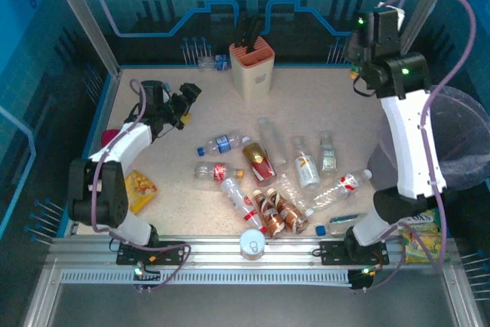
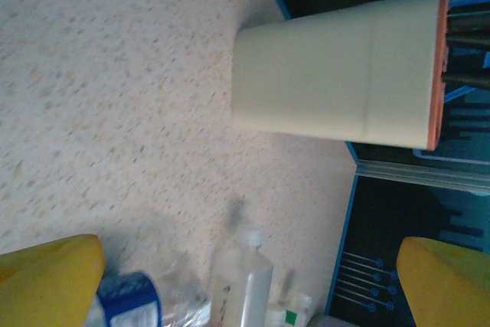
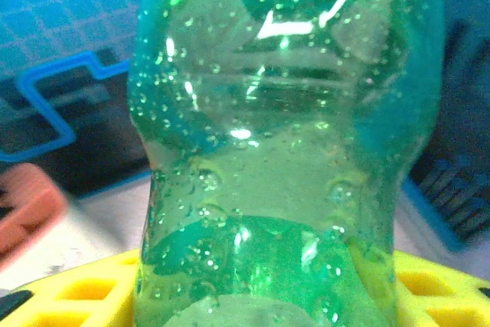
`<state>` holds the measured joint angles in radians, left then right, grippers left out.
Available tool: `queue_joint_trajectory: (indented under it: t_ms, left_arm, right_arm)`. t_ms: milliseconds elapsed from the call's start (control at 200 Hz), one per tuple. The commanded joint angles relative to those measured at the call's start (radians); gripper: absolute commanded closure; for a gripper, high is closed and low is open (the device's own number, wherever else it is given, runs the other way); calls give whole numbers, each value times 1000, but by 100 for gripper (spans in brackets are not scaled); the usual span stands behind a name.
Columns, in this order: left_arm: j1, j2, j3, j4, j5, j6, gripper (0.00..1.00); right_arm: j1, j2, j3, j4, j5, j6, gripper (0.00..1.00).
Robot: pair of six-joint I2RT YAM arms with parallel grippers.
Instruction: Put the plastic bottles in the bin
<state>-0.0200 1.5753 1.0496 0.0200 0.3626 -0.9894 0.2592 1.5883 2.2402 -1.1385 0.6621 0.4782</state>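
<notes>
top camera above table, wrists low, close (knife block in top, left)

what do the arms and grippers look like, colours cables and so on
The left arm and right arm have white shells, black joints and small green lights, each trailed by a looping purple cable. The left gripper's fingers are plain yellow; the right gripper's fingers are yellow with square grid pockets.

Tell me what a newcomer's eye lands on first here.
The green bottle, speckled and glistening, looms close in the grasp of the right gripper in the right wrist view. From above, a scatter of plastic bottles litters the middle of the table. The lavender-lined bin sits at the table's right edge and a beige knife block at the back.
</notes>
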Motion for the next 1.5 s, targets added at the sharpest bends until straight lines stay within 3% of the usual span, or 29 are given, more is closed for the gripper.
queue_joint_trajectory:
  t_ms: [0, 170, 380, 680, 1056, 1186, 1361, 1496]
  left_arm:
    - [-10, 65, 81, 28, 27, 5, 1]
    - [-12, 170, 183, 28, 21, 3, 1]
    - [-15, 324, 331, 17, 14, -30, 4]
    - [-30, 521, 559, -20, -41, -56, 6]
    - [-47, 700, 741, -10, -76, -71, 6]
    - [-52, 761, 783, 8, -83, -109, 6]
    - [-52, 821, 832, 25, -108, -170, 7]
    - [-52, 862, 893, 9, -168, -213, 7]
  right_arm:
    - [-23, -76, 17, -215, 176, -54, 62]
    - [-197, -209, -79, -297, 160, -78, 62]
    - [-497, -296, -249, -292, -61, -133, 62]
    - [-773, -339, -554, -148, -275, -199, 61]
    - [-882, -294, -698, -46, -360, -227, 56]
    - [-914, -282, -722, -28, -414, -222, 46]
    - [-916, -249, -672, -75, -417, -235, 1]
    - [-917, -260, -615, -105, -465, -238, 0]
